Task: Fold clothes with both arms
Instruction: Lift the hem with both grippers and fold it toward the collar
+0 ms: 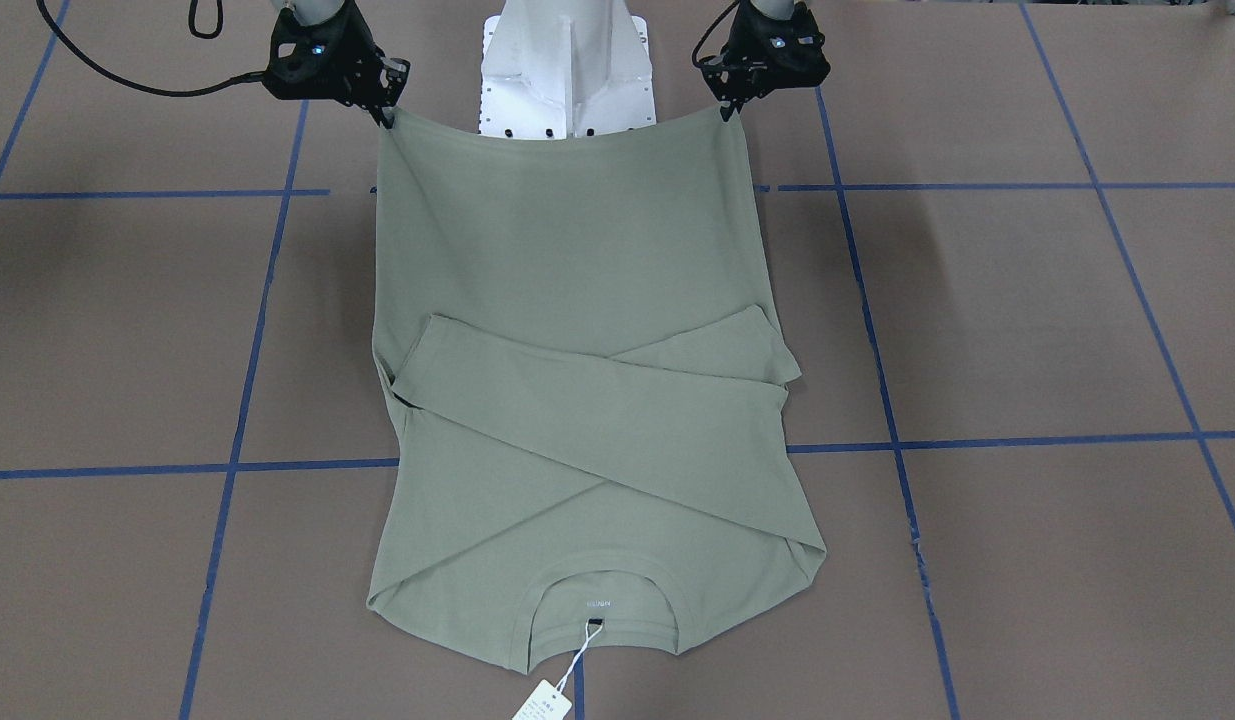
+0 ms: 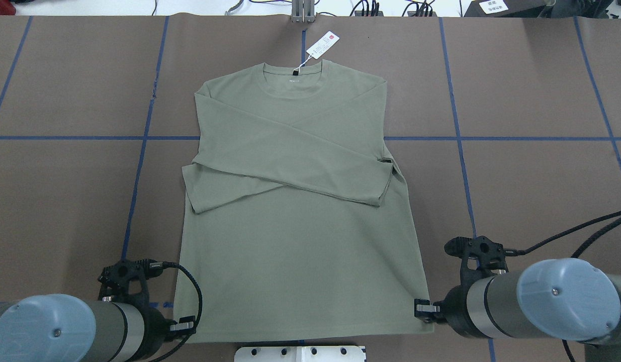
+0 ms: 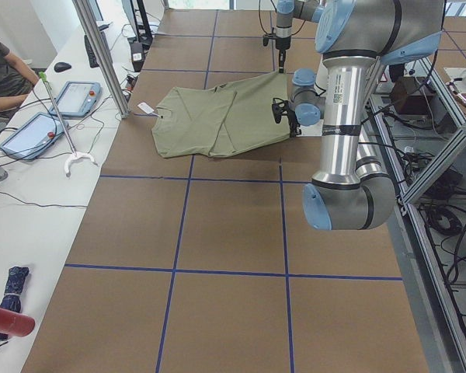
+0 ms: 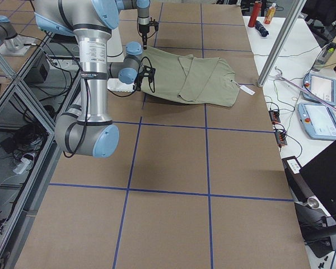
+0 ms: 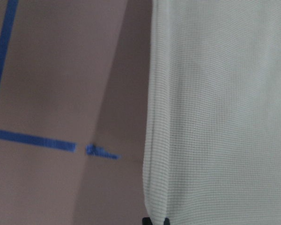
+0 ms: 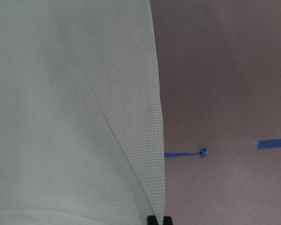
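Observation:
The sage-green shirt (image 1: 577, 250) lies flat on the brown table, with both sleeves crossed over the chest and the neck away from the robot. Its white hang tag (image 2: 323, 45) lies beyond the collar. My left gripper (image 2: 184, 327) is shut on the left hem corner, which also shows in the front view (image 1: 727, 108). My right gripper (image 2: 423, 309) is shut on the right hem corner (image 1: 385, 110). The hem is raised a little and sags between the two grippers. In the left wrist view (image 5: 154, 220) and the right wrist view (image 6: 158, 219) the fingertips pinch the cloth's edge.
The white pedestal base (image 1: 567, 70) stands right behind the lifted hem. Blue tape lines (image 2: 139, 166) grid the table. Tablets (image 3: 31, 132) and cables lie on the white bench past the far edge, where a person's arm shows.

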Available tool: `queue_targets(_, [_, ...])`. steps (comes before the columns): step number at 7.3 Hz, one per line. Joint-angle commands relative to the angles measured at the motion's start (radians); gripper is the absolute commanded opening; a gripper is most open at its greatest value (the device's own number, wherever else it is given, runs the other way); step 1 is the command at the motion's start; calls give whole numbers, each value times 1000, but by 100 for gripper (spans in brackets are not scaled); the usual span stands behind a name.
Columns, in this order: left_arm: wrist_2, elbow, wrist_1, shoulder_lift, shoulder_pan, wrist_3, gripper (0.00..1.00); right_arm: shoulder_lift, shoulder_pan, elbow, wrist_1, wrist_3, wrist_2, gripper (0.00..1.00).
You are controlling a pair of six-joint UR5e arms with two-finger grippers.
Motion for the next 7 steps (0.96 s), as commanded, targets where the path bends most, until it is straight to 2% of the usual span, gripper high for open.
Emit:
queue_targets(1, [-5, -68, 75, -13, 65, 0, 0, -66, -99, 94, -3, 13, 18, 0])
queue_targets(2, [-5, -89, 104, -14, 81, 0, 0, -98, -131, 129, -5, 25, 18, 0])
queue_targets(5, [-6, -117, 112, -26, 89, 3, 0, -92, -133, 119, -2, 25, 16, 0])
queue_targets(7, [-6, -91, 117, -47, 25, 20, 0, -12, 7, 61, 4, 22, 22, 0])
